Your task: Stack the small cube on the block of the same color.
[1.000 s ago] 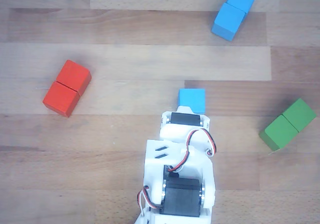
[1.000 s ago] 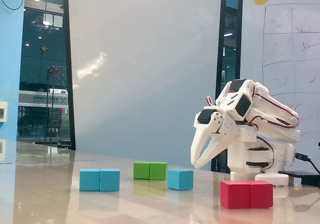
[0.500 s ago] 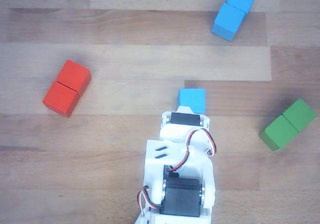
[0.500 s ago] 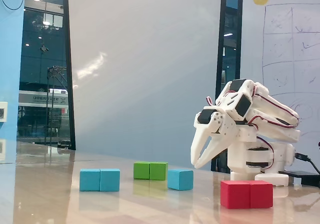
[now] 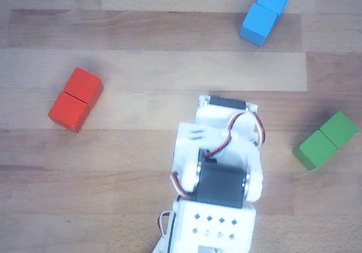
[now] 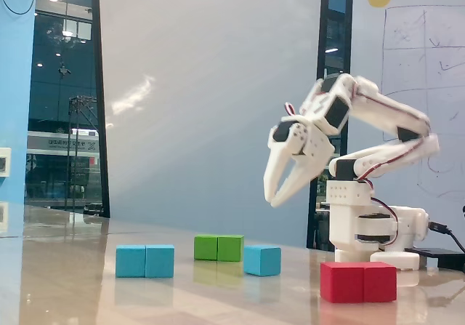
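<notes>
While hidden from other view, small cube shows in fixed view.

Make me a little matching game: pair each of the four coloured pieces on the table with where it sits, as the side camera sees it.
Things:
1. red block
2. blue block
3. green block
4. small cube

Places, in the fixed view:
A. farthest left
B. just right of the green block
C. farthest right, nearest the camera
D. farthest back, between the two blue pieces

Pairs: 1-C, 2-A, 3-D, 4-B
</notes>
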Robot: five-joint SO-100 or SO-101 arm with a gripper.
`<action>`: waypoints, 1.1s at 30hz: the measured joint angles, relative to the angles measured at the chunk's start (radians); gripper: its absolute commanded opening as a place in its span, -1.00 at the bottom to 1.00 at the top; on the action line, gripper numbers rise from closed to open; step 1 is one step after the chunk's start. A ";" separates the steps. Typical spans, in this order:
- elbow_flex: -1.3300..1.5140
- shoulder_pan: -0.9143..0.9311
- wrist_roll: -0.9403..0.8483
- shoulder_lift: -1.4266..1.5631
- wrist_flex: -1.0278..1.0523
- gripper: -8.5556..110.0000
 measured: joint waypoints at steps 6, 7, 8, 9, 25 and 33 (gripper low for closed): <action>-0.212 0.000 0.000 -0.201 -0.002 -0.86; -0.236 0.000 0.000 -0.227 -0.002 -0.85; -0.259 0.000 0.000 -0.259 0.000 -0.85; -0.273 0.000 0.000 -0.287 0.006 -0.85; -0.301 -0.064 -0.017 -0.655 0.137 -0.85; -0.301 -0.147 -0.097 -0.673 0.006 -0.84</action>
